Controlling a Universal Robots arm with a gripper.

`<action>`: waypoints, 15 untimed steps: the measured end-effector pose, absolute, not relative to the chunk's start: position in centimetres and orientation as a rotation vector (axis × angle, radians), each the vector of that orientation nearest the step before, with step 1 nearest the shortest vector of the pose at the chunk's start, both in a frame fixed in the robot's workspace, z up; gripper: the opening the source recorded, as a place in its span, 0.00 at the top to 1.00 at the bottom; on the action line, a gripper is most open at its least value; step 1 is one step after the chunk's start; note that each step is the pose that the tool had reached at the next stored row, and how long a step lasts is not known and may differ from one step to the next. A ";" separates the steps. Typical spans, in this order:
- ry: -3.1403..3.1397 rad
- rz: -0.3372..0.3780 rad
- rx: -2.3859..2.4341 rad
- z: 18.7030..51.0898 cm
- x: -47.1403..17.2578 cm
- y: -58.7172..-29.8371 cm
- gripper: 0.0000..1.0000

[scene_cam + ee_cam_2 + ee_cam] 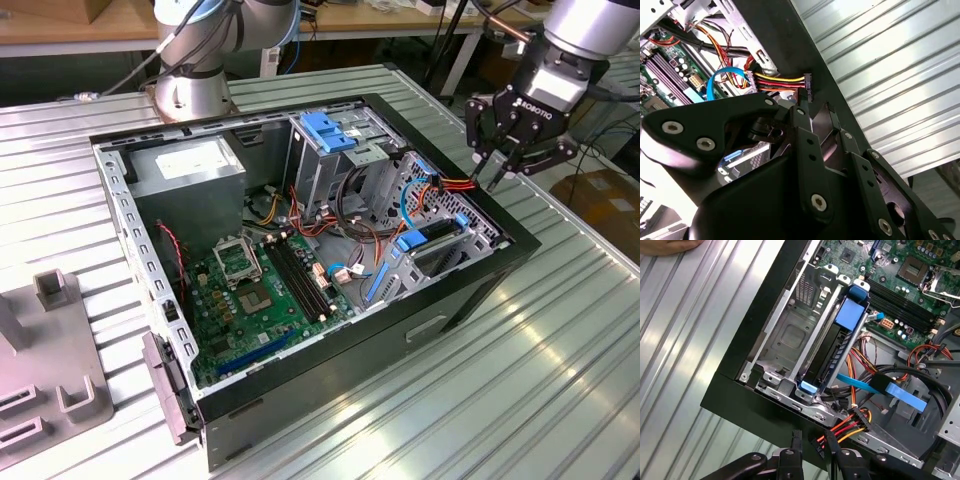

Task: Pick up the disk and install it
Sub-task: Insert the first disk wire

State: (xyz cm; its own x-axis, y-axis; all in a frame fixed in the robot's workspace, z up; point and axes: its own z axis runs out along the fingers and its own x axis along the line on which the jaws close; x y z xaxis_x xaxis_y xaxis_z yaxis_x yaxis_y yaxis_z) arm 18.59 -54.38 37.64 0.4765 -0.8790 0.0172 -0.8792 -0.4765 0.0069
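While the disk [837, 340] sits in the cage [790, 335], gripper [814, 440] nearby, jaws apart, empty

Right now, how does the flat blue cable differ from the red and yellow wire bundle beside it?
The blue cable is one flat band of a single colour; the wire bundle is separate wires in red, yellow, orange and black. In the second wrist view the blue cable curls in a loop, while the wire bundle runs straight to a black plug by the case rim. Both lie inside the case, near the drive cage.
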 end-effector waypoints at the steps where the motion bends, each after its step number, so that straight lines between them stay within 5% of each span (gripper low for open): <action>1: -1.579 0.018 2.699 37.6 18.6 -54.4 0.69; 15: -1.337 0.020 2.828 37.3 18.7 -54.0 0.69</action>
State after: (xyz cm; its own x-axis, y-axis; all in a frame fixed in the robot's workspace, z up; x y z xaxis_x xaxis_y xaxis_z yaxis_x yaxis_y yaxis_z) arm 18.71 -54.05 37.28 0.6345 -0.7727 0.0171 -0.7729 -0.6345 0.0069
